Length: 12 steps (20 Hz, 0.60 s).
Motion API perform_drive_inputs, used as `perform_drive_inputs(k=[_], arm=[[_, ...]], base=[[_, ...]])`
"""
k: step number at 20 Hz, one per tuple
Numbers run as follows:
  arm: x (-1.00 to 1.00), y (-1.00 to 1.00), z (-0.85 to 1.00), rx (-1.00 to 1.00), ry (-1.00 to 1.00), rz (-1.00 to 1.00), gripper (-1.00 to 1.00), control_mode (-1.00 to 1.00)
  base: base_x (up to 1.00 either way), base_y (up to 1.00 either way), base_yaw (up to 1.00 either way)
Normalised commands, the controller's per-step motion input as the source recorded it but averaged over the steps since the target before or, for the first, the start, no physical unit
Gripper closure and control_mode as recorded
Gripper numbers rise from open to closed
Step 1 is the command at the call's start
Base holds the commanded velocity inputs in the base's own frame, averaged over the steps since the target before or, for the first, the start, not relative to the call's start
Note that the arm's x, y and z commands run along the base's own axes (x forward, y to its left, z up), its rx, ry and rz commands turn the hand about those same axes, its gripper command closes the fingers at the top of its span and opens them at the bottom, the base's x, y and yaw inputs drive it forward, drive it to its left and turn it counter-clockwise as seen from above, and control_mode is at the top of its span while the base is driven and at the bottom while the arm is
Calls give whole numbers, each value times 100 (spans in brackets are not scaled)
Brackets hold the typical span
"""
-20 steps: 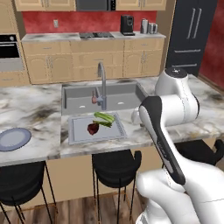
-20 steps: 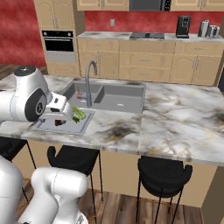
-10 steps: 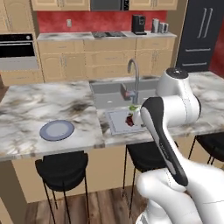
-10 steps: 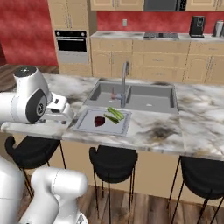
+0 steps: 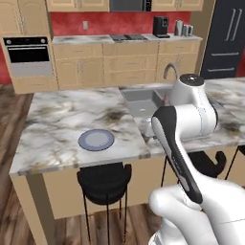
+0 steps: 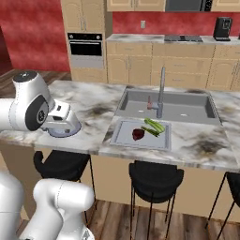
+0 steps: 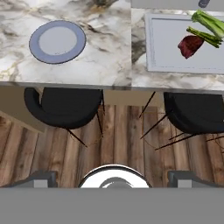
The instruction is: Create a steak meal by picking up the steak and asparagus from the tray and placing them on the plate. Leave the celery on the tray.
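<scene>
Surface finishes, kitchen island

Counter (image 7: pixel 105 61) veined marble, polished. Plate (image 7: pixel 57 42) smooth, matt blue-grey. Tray (image 7: pixel 166 48) plain matt grey. Faucet (image 6: pixel 161 91) brushed metal. Floor (image 7: pixel 113 140) wood planks. Stool seats (image 7: pixel 65 105) black, soft sheen.

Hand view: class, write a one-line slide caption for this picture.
Looking down at the marble counter: empty plate apart from the tray holding steak, asparagus and celery.

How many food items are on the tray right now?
3: the steak near the tray's middle, the asparagus touching it, the celery beyond. None looks hidden.
</scene>
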Motion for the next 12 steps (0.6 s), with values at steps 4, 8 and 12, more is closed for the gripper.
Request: perform_drive_inputs(k=[4, 8, 12], arm=[[0, 0, 0, 0, 0, 0, -100, 100], [0, 0, 0, 0, 0, 0, -100, 100], [8, 5, 0, 0, 0, 0, -100, -100]], base=[[48, 38, -6], [50, 36, -6], [28, 25, -3]])
